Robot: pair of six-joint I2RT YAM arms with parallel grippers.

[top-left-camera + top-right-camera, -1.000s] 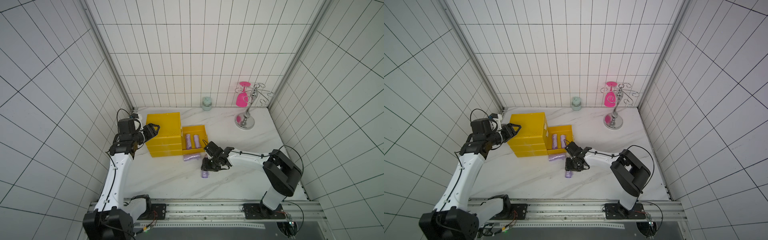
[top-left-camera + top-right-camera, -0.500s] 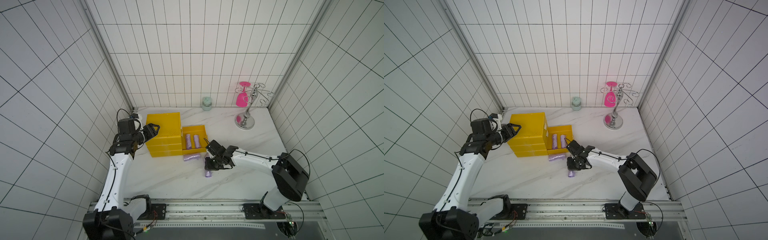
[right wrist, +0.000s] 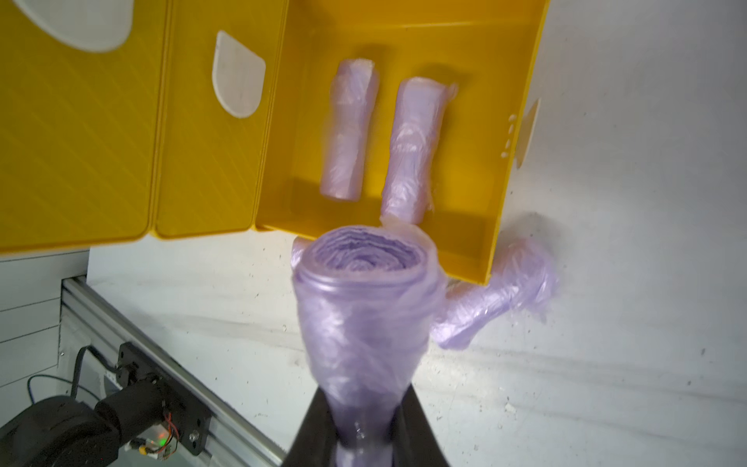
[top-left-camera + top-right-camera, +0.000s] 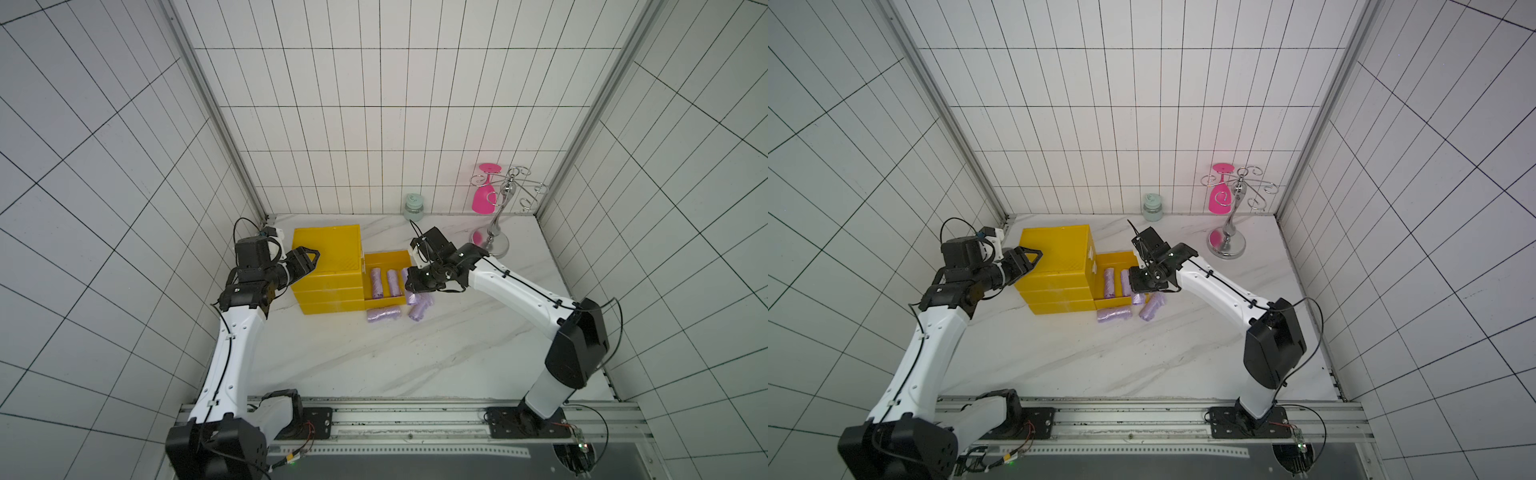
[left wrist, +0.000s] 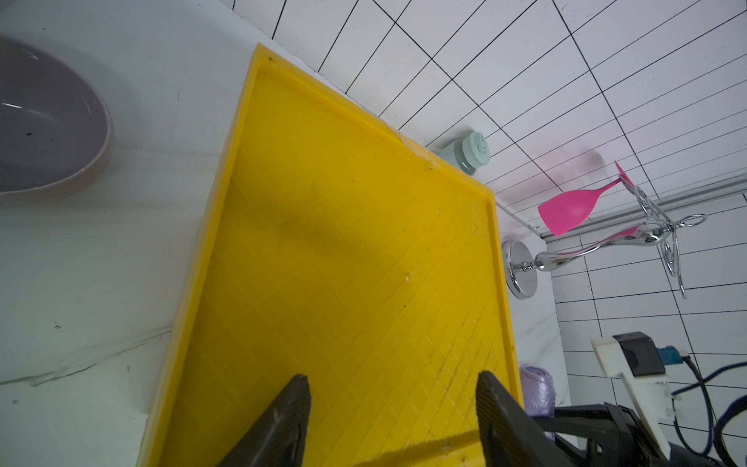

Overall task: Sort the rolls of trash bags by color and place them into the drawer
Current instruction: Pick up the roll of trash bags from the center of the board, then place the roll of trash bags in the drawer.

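Top views: marble tabletop, white-tiled walls.

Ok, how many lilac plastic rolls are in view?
5: two lilac rolls in the open yellow drawer, one in the right fingers, two on the tabletop beside it. More may be hidden.

A pink goblet hangs inverted on a chrome rack near a mint jar; a lilac bowl sits on the desk.

I read no legible text, brand, number or sign in any view. The white tab on the yellow drawer unit carries no marking.
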